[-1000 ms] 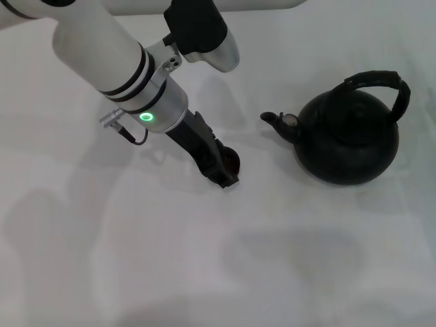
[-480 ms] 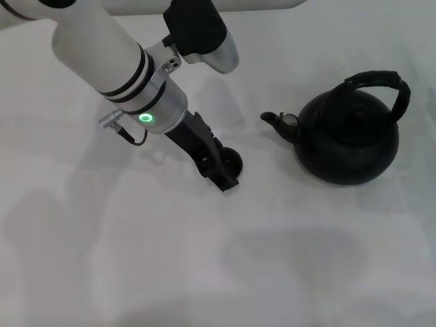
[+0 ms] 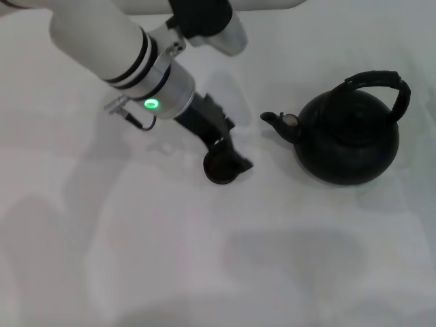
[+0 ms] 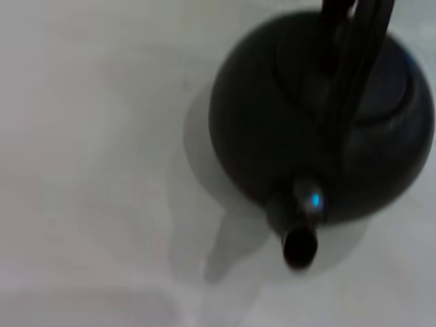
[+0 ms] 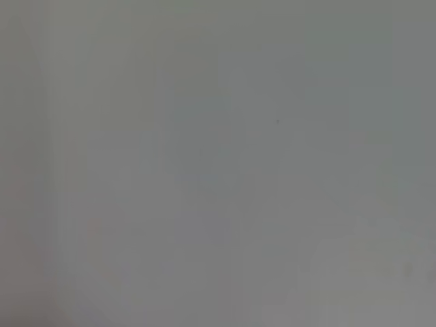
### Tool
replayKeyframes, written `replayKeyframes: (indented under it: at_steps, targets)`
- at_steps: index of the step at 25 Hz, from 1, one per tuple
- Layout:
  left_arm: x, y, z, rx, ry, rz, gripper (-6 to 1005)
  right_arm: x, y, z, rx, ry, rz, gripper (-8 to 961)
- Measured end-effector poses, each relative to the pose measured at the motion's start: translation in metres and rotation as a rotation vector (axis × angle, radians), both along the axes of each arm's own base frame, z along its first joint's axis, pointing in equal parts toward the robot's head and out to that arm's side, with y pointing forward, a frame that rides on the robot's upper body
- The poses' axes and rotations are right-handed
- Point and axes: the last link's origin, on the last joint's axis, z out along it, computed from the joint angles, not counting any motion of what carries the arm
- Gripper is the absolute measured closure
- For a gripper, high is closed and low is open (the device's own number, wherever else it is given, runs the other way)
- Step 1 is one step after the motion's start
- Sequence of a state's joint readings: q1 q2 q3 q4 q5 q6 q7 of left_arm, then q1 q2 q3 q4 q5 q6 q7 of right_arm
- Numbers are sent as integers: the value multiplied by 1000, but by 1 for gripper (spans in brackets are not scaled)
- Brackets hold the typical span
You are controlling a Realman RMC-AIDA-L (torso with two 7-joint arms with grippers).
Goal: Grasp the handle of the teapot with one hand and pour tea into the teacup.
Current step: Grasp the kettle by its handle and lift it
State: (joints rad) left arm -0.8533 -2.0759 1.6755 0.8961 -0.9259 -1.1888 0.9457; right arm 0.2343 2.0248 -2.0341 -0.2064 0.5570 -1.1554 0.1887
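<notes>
The matte-black teapot (image 3: 347,139) stands at the right of the white table, its short spout (image 3: 271,119) pointing left. Its black ribbed arched handle (image 3: 381,80) rises over the top and nothing holds it. The small dark teacup (image 3: 219,169) sits left of the spout, a short way from it. My left gripper (image 3: 231,158) is low over the cup's far rim, touching or nearly touching it. The left wrist view shows the teapot (image 4: 272,122), spout (image 4: 298,244) and handle (image 4: 351,48) close ahead. The right gripper is out of view.
The white tabletop (image 3: 286,259) stretches all around the two objects. My left arm (image 3: 122,54) reaches in from the upper left, above the table's back left part. The right wrist view shows only a plain grey surface (image 5: 218,163).
My left gripper has moved up and to the right, still hiding part of the teacup on the table. The teapot has not moved.
</notes>
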Motion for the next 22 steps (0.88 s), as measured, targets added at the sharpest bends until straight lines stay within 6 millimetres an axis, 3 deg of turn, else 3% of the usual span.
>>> replayKeyframes:
  at_steps: [4,12,17,22]
  targets:
    - [17,-1,6,31,-61,-57,119,1,-1,1,1,-1,-5,79]
    - [25,8,23,151,-204,-56,119,1,-1,1,5,-1,-4,80]
    - [16,20,49,350,-444,7,119,0,-1,3,17,54,3,80]
    - [-8,25,70,523,-681,95,119,-1,2,6,28,130,5,80]
